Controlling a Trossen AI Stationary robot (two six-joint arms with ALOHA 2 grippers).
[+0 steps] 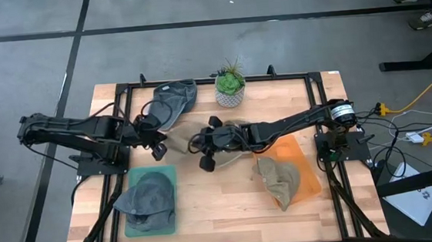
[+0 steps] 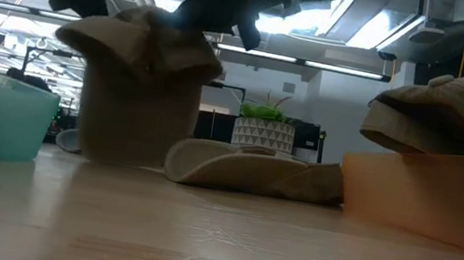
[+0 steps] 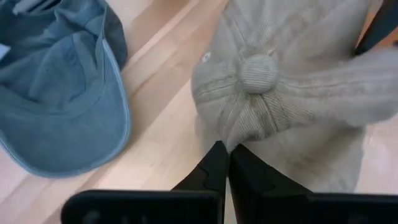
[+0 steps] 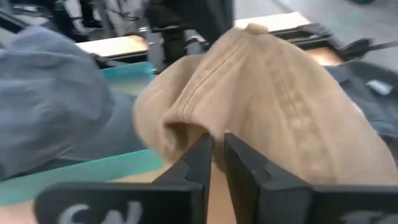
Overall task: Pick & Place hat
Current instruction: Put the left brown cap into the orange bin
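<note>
A tan cap hangs over mid-table between my two grippers. In the low view its crown is bunched and raised, and its brim is off the wood. My left gripper comes in from the table's left and is shut on the crown. My right gripper comes in from the right and is opening at the cap's other side. A grey-blue cap lies flat near the far edge. My left gripper pinches a pucker of crown cloth just below the top button, fingers slanting down from the table's left. The crown is drawn up and the brim is off the table. My right gripper is opening at a fold of the cap's side cloth, coming roughly level from the table's right. The cloth bulges up over the fingers, with the button at the top.
A grey hat lies in a teal tray at the near left. Another tan hat lies on an orange tray at the near right. A potted plant stands at the far edge. Bare wood lies along the near edge.
</note>
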